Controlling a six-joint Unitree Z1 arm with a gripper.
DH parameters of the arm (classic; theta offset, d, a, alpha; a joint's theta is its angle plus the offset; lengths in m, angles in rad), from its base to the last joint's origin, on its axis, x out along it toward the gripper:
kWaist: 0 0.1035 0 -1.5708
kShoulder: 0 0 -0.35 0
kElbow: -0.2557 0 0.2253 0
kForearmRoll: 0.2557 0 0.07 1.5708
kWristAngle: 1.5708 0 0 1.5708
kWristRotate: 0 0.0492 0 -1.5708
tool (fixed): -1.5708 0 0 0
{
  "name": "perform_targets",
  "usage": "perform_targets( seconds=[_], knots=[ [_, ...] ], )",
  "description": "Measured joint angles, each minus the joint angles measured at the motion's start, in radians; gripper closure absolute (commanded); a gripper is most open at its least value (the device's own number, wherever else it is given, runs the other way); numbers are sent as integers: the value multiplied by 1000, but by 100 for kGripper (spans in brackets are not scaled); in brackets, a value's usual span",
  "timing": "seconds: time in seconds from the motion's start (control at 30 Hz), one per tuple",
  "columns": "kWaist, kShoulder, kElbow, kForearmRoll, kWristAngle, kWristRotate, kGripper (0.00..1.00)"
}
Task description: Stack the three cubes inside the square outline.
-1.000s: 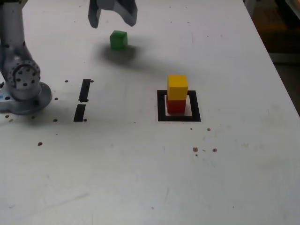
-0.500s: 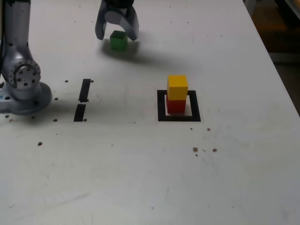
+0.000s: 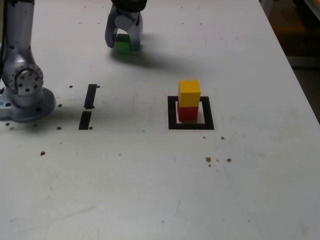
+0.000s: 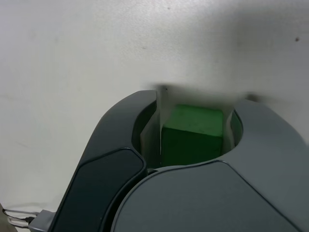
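Pale, speckled worktop (image 3: 150,175): yellow-orange cube (image 3: 189,93) tops red cube (image 3: 188,113) inside black square outline (image 3: 191,127); my gripper (image 4: 193,133) closes on the last, green cube (image 4: 193,135).

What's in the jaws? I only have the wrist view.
Observer: The green cube, and the exterior view has the gripper down around it at the table, away from the square outline.

Operator: Anything in the outline?

Observer: Yes, the red cube stands inside it, a bit of white centre showing beside it.

Operator: And the yellow-orange one?

Observer: On top of the red cube, making a stack of two in the exterior view.
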Motion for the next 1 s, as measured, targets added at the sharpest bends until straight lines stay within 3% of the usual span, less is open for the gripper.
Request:
perform_targets(
  seconds=[0.1,0.23,0.53,0.67,0.77,1.0],
  knots=[
    [-5,-25,-14,33,-15,7,82],
    [-29,-88,-69,136,-30,-11,82],
    [-274,-211,-318,446,-57,-251,82],
    [-412,-212,-453,589,-174,-398,82],
    [-513,-179,-552,653,-241,-506,82],
    [-750,-82,-650,642,-262,-757,82]
  ],
)
